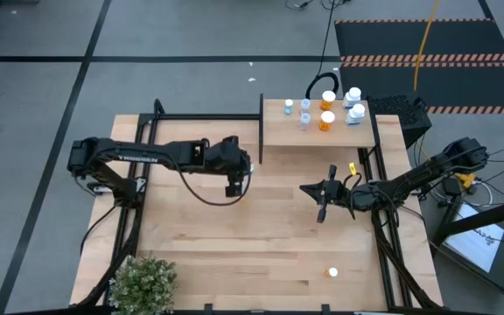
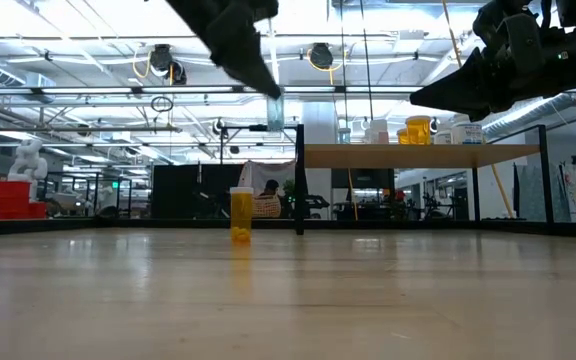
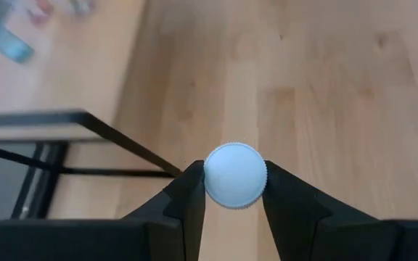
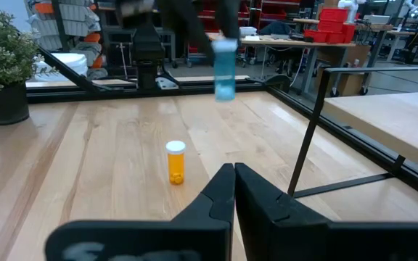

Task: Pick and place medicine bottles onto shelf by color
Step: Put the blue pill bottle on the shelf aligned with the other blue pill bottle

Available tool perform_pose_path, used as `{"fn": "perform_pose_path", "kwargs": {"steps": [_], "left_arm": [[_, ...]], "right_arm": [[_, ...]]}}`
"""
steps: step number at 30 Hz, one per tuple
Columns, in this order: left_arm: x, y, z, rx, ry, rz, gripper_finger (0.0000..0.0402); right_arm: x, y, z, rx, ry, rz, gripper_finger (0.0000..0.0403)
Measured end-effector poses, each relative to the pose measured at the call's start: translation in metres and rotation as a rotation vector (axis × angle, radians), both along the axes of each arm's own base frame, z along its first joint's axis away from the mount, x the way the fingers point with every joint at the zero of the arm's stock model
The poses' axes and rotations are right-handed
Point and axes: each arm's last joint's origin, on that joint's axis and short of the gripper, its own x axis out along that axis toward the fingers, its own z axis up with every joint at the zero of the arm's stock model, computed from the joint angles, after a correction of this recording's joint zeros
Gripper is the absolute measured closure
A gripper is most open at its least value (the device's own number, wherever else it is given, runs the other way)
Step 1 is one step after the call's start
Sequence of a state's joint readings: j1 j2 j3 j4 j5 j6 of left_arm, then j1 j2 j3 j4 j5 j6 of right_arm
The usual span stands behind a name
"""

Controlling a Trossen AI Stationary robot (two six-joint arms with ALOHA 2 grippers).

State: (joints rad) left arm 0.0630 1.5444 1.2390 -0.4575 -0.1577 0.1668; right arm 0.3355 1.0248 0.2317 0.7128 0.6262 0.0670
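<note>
My left gripper [image 1: 233, 187] hangs above the middle of the table, shut on a pale blue medicine bottle [image 4: 224, 71] with a white cap [image 3: 236, 175]; the low view shows the bottle [image 2: 274, 110] high above the tabletop. An orange bottle [image 4: 175, 162] stands upright on its base near the table's front right [image 1: 332, 273]. The shelf [image 1: 278, 133] at the far right carries several blue and orange bottles [image 1: 326, 121]. My right gripper [image 4: 234, 172] waits shut, right of centre [image 1: 321, 213]. My left gripper pinches the white cap by its ribbed rim [image 3: 210, 180], one finger on each of two opposite sides. The fingers come slanting down from above. The blue body [image 4: 224, 80] hangs below them, about upright and lifted clear of the table.
A potted plant [image 1: 143, 282] stands at the near left corner. The shelf's thin black upright [image 1: 261, 127] rises at its left end, between my left gripper and the shelf top. Black frame rails [image 1: 383, 227] run along the table's sides.
</note>
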Motion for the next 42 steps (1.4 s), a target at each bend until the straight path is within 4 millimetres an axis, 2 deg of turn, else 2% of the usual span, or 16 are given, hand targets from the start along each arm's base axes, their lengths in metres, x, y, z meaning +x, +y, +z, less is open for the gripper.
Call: {"fn": "perform_pose_path", "kwargs": {"steps": [5, 12, 28, 42], "left_arm": [[0.003, 0.007, 0.027, 0.03, -0.049, -0.005, 0.0277], [0.005, 0.02, 0.053, 0.059, -0.115, 0.017, 0.0277], [0.0, 0.055, 0.088, 0.105, -0.209, 0.063, 0.0277], [0.001, 0.067, 0.105, 0.132, -0.326, 0.061, 0.0277]], "right_arm": [[0.0, 0.0, 0.0, 0.0, 0.0, 0.0, 0.0399], [0.0, 0.0, 0.0, 0.0, 0.0, 0.0, 0.0399], [0.0, 0.0, 0.0, 0.0, 0.0, 0.0, 0.0399], [0.0, 0.0, 0.0, -0.001, 0.0, -0.003, 0.0399]]}}
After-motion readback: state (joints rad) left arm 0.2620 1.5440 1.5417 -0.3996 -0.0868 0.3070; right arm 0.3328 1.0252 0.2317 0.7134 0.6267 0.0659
